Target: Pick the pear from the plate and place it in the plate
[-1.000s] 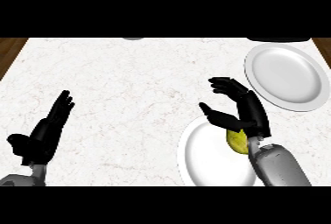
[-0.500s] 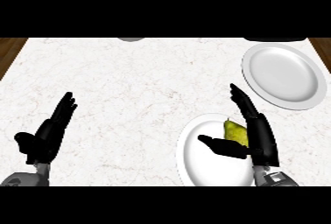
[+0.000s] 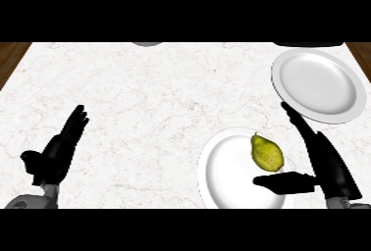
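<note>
Right hand [image 3: 326, 166] flanking the pear [image 3: 267, 153], grasp not yet made.

The pear is lying on the near plate [image 3: 225, 181], just left of the straight, extended fingers and just beyond the thumb tip, which is reaching leftward below it; whether either is touching the fruit cannot be told. The far plate [image 3: 319, 86] is sitting just beyond the fingertips, bare. Judged progress: nothing completed; grasping, lifting and transferring are remaining. The left hand [image 3: 56, 154] is resting with straight fingers at the left.

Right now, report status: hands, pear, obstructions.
Right hand open beside pear, thumb below it, not gripping. Left hand open, resting at left. Pear on near plate; far plate bare. Nothing between.
</note>
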Controlling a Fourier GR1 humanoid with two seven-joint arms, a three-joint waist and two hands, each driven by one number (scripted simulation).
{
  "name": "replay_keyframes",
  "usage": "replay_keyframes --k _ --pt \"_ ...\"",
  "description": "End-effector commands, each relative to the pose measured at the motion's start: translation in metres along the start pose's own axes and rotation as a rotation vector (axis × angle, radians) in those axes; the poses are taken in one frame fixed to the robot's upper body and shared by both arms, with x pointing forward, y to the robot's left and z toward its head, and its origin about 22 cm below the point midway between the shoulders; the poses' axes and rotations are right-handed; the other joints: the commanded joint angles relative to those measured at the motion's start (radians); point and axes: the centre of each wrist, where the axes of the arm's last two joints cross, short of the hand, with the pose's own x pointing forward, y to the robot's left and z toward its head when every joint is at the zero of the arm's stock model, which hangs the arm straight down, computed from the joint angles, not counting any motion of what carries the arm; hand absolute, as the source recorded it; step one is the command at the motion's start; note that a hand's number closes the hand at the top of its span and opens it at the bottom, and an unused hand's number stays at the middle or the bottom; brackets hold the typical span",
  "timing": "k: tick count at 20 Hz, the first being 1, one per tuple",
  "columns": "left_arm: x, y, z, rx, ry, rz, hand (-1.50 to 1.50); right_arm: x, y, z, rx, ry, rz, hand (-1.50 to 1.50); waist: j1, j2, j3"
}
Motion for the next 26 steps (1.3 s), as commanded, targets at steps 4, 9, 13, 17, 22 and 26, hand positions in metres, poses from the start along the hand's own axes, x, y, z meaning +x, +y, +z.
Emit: replay_keyframes --k 4,9,13,17,22,26 --pt "0.008 -0.009 -0.004 -0.011 -0.002 -0.006 0.0 0.002 -0.023 -0.015 0.195 0.181 0.201 -1.5 0.01 0.003 0.002" --pt "-0.003 -0.004 -0.006 0.005 0.004 -0.001 0.0 0.024 -0.035 -0.014 0.247 0.254 0.219 -1.5 0.005 0.003 0.001" --pt "0.004 -0.019 -0.02 -0.013 0.017 0.012 0.0 -0.001 -0.014 -0.016 0.266 0.307 0.263 -1.5 0.003 0.003 0.002" --pt "-0.018 -0.002 -0.003 -0.001 0.005 0.003 0.0 -0.005 -0.024 -0.037 0.3 0.359 0.343 -1.5 0.009 0.004 0.002" --pt "-0.007 -0.002 -0.003 -0.019 -0.005 -0.004 0.0 0.016 -0.005 -0.043 0.36 0.364 0.346 -1.5 0.007 0.002 0.002" --pt "-0.005 0.001 -0.003 -0.009 0.011 -0.004 0.0 -0.003 0.011 -0.029 0.35 0.379 0.337 -1.5 0.003 0.002 0.002"
